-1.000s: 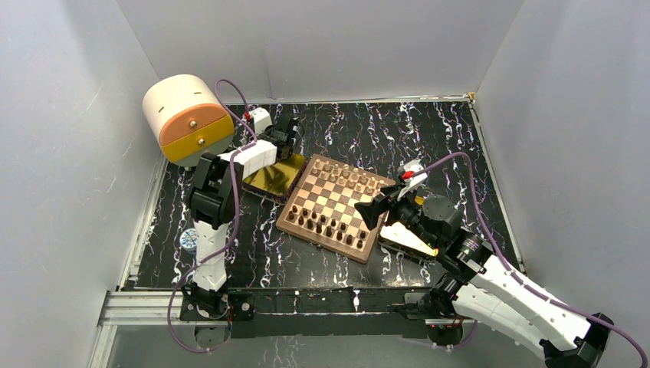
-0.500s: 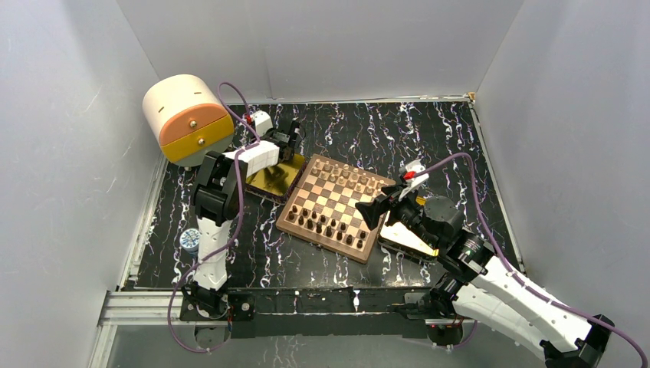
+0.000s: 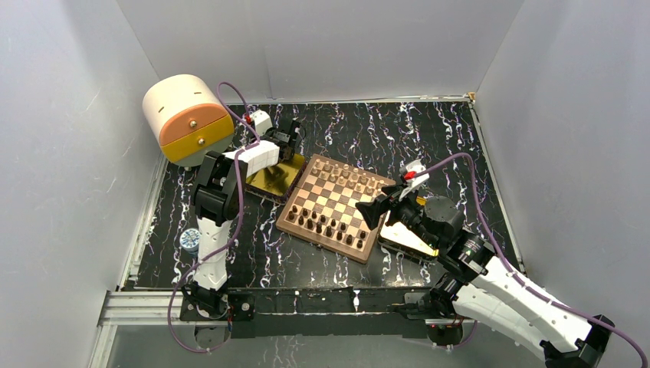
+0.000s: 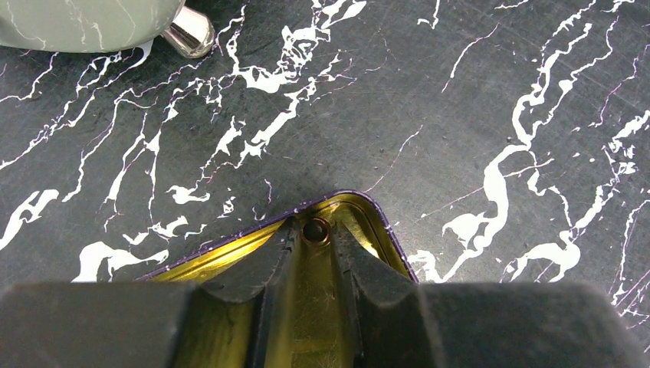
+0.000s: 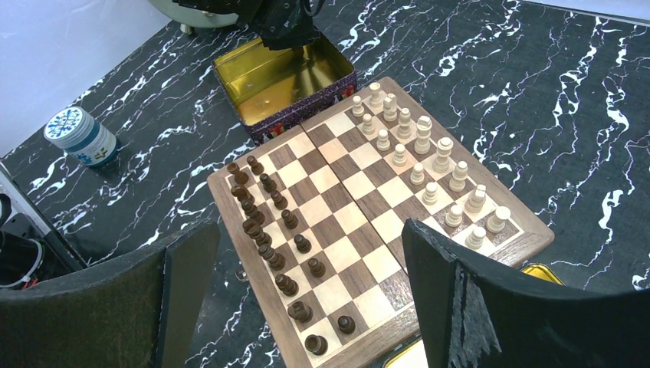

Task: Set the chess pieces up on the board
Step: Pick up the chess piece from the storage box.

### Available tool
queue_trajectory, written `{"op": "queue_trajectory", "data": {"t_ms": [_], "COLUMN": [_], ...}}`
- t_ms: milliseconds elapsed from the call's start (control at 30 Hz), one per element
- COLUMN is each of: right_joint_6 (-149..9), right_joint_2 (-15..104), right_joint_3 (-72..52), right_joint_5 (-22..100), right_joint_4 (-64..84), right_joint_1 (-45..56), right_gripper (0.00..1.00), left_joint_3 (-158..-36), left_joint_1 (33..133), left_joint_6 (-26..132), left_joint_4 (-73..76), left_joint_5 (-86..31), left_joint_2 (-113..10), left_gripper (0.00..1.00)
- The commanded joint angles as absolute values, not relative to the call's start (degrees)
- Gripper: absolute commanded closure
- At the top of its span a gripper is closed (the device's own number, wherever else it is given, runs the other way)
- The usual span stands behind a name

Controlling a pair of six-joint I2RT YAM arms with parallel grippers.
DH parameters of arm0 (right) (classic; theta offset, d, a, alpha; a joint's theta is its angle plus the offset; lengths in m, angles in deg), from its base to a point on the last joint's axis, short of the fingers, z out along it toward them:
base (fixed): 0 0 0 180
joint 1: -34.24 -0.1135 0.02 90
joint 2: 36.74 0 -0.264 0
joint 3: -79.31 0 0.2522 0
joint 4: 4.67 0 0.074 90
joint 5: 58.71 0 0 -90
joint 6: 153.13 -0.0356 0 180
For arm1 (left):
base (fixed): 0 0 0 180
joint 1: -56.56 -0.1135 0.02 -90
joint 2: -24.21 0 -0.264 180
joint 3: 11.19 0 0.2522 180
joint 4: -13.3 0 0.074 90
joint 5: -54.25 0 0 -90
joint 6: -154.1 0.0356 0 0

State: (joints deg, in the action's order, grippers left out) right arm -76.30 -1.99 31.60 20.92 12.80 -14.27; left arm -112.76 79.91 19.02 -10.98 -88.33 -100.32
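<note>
The board [image 3: 337,207] lies at the table's middle, with dark chess pieces [image 5: 268,230] in two rows along its near side and light ones [image 5: 421,153] along the far side. My left gripper [image 3: 290,142] reaches down into the far corner of a gold tray [image 4: 372,222] left of the board. Its fingertips [image 4: 287,234] press on both sides of a small round dark chess piece [image 4: 315,230]. My right gripper [image 5: 303,230] hangs wide open above the board's near right edge, holding nothing.
A cream and orange rounded drawer box [image 3: 186,119] stands at the back left, its chrome foot [image 4: 190,34] close to the tray. A small blue-and-white tin [image 3: 188,241] sits at the front left. Under the right arm lies a second gold tray [image 3: 410,239].
The left arm has shifted slightly over the tray's far corner and its fingers have drawn in a little. The right arm and the board's pieces have not moved.
</note>
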Motion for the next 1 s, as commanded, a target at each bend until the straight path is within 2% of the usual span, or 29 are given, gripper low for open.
{"op": "queue_trajectory", "data": {"t_ms": [0,367,733,967], "right_joint_6": [-75.78,-75.34,-75.43,-75.79], "right_joint_2": [-3.25,-3.15,-3.68,-3.6], "right_joint_3": [31.44,31.29,31.73,32.18], "right_joint_5": [19.96,19.6,19.34,19.6], "right_joint_4": [10.94,10.81,11.03,10.59], "right_joint_1": [-14.54,-14.54,-14.54,-14.53], "right_gripper": [0.01,0.01,0.01,0.01], "left_joint_3": [-114.65,-114.7,-113.42,-112.06], "left_joint_1": [79.5,79.51,79.56,79.53], "left_joint_6": [17.54,17.39,16.88,17.15], "left_joint_4": [-11.08,-11.07,-11.19,-11.23], "left_joint_5": [-92.45,-92.31,-90.47,-89.09], "left_joint_2": [-100.53,-101.02,-99.8,-97.81], "left_gripper": [0.81,0.83,0.92,0.94]}}
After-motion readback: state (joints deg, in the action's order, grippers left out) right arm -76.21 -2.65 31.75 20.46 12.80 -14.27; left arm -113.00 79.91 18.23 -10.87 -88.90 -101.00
